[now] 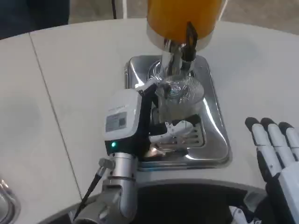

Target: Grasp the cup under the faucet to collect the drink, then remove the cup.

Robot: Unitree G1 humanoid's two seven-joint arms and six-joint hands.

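Forearms come first at the bottom edge: the left forearm (117,196) rises silver from the lower middle, a thin black cable (91,193) slanting off its wrist collar. On the far right, the right hand (275,154) hovers flat above the white table (70,93), palm down, fingers spread and straight, holding nothing; its fingertips are black and point away from the robot.

Above the left wrist sits the left hand (140,123), its white back turned up with a grey label and a small green light near the wrist. Its fingers reach to the right and wrap around the cup (175,100), so this hand grips the cup; white and black fingers (180,130) show through and beside the clear wall.

The cup is transparent plastic, upright, its round rim catching highlights, and how much drink it contains cannot be told. It stands over the shiny metal drip tray (217,140), above the slotted grate, directly under the faucet (180,51).

Farther back, the faucet's metal spout and black lever (190,39) hang from the orange dispenser tank (182,16), which sits on a chrome collar at the top of the frame.
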